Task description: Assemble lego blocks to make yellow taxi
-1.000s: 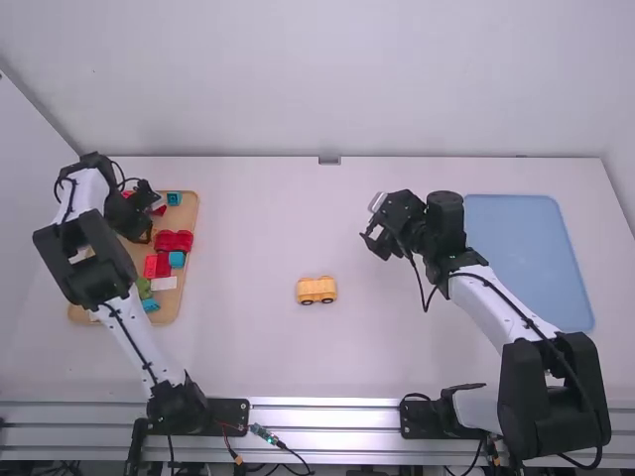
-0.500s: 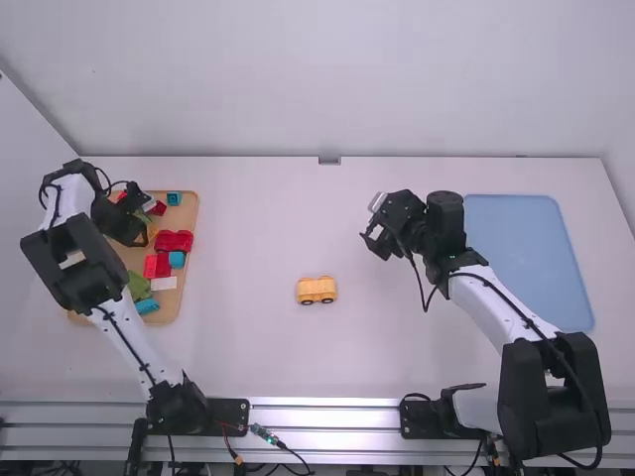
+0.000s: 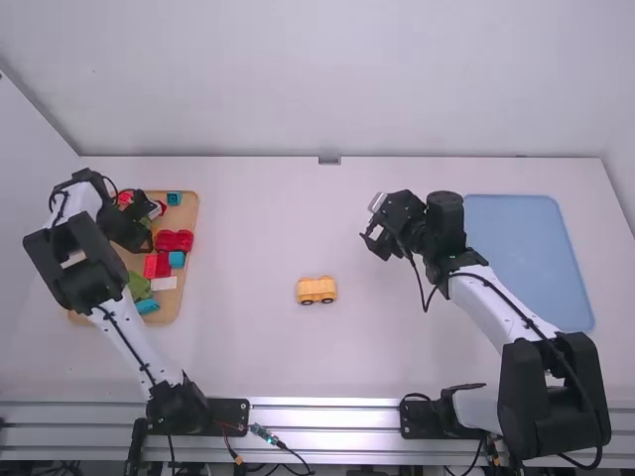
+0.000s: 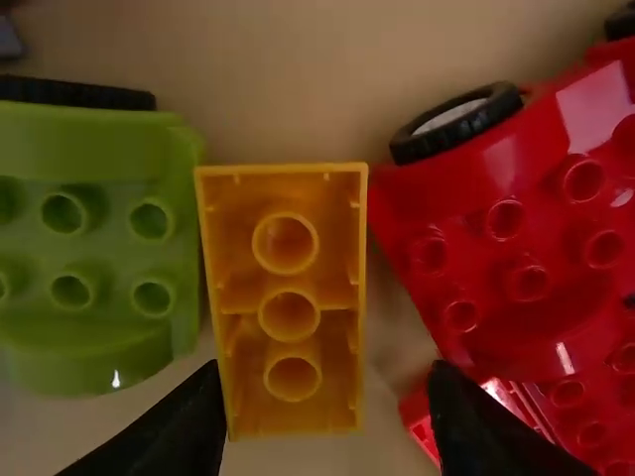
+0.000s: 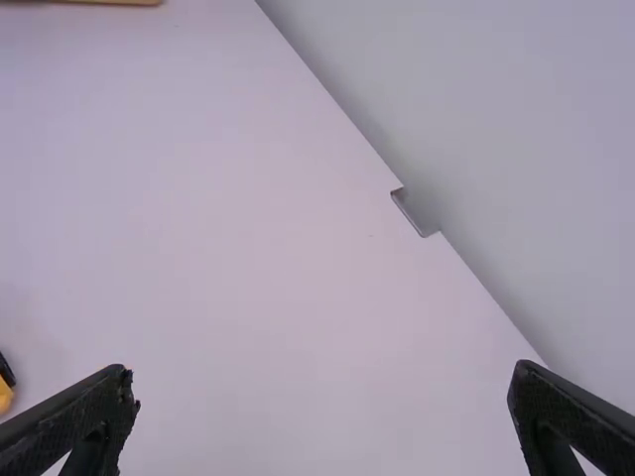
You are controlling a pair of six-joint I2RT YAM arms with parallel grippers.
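- High view: the yellow car (image 3: 317,290) sits on the table (image 3: 248,347) between the two arms, well apart from both grippers, its dark wheels showing on the side nearer the camera.
- High view: the left gripper (image 3: 146,241) is over the tan tray (image 3: 177,311), which holds a red car (image 3: 174,241), a red block (image 3: 157,265), a white block (image 3: 164,284), a green car (image 3: 138,286) and teal blocks (image 3: 177,260).
- High view: the right gripper (image 3: 373,243) hangs over the table, between the yellow car and the blue mat (image 3: 526,263), nearer the mat.
- Left wrist view: the left gripper has its fingers apart, one toward each side of the yellow block (image 4: 290,347); I can't tell if either touches it.
- Left wrist view: the yellow block shows its hollow underside with three round tubes, between the green car and the red car. The red car has a black wheel (image 4: 456,124) beside the block.
- Right wrist view: the right gripper has its fingers wide apart with nothing between them. A bit of the yellow car, with a dark wheel, shows at the edge.
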